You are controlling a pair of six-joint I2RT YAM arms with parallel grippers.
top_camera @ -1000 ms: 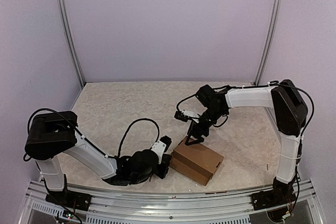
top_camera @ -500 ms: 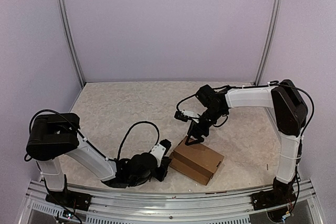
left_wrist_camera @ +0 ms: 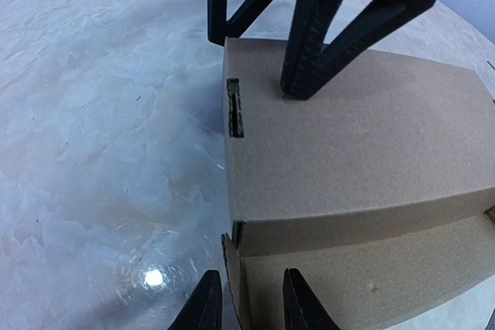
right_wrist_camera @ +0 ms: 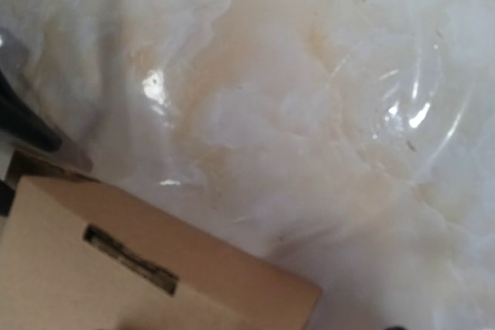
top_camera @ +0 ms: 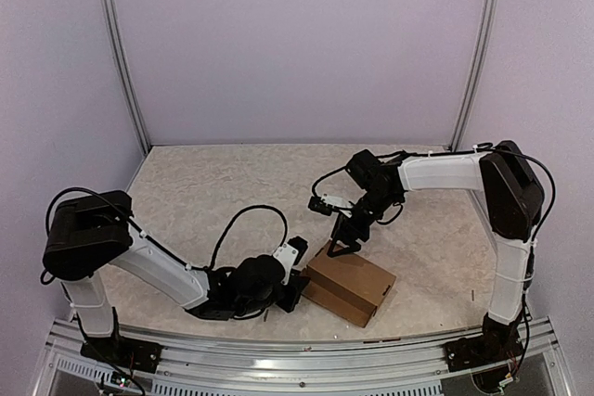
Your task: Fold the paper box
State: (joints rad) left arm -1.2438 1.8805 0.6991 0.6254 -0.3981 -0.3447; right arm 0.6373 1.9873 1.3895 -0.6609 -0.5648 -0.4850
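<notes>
Top external view: the left gripper point(top_camera: 295, 277) has edged closer to the left end of the paper box point(top_camera: 349, 283) since a second ago, its forearm swinging in behind it, and its jaws, then pinched together, now stand narrowly parted. The box and the right gripper point(top_camera: 339, 248) have not moved.

The box lies only partly closed on the marbled table point(top_camera: 213, 183), close to the near edge and a little right of centre, turned at an angle to that edge. With the lid down, nothing inside it can be seen. A narrow slot point(left_wrist_camera: 234, 107) is cut into the lid beside its left end.

Seen from the left wrist, that gripper's fingertips point(left_wrist_camera: 205, 305) stand either side of the box's upright end wall at the near-left corner, with a visible gap on the inner side, so the wall is not clamped. The right gripper is spread wide at the far-left corner of the lid: one finger rests its tip on the cardboard top while the other drops past the far edge toward the table. It grips nothing.
</notes>
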